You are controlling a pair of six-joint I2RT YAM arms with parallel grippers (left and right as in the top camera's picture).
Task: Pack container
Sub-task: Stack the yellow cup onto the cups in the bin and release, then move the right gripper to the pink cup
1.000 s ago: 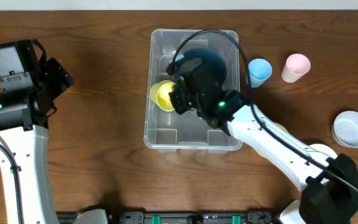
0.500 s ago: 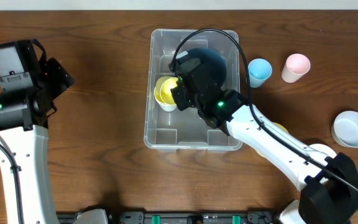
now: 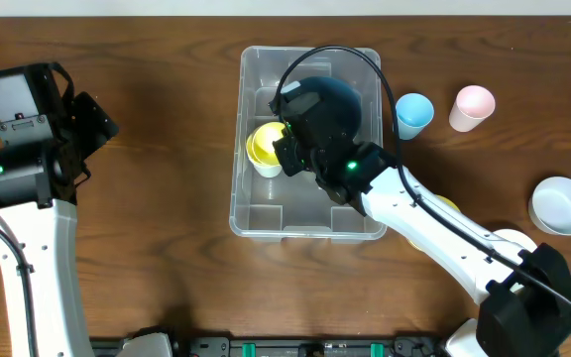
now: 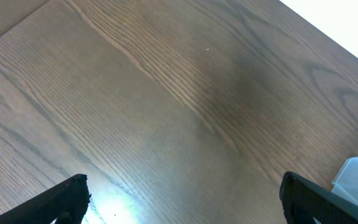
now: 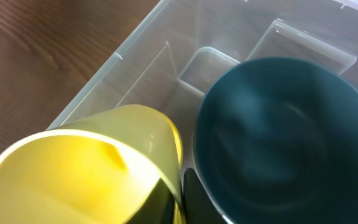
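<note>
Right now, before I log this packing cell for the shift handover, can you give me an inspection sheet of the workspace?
Surface: brown wooden table, some glare near the left arm.
Job's things: clear container mid-table, holding a dark teal bowl and a tilted yellow cup.
Clutter: light blue cup, pink cup and white bowl right of the container; a yellow item half hidden under the right arm.
Claws: left claw open above the tabletop; right claw at the yellow cup's rim, grip unclear.
Cables: black cable loops over the container.
Surroundings: pale strip beyond the far edge; nothing else seen.
</note>
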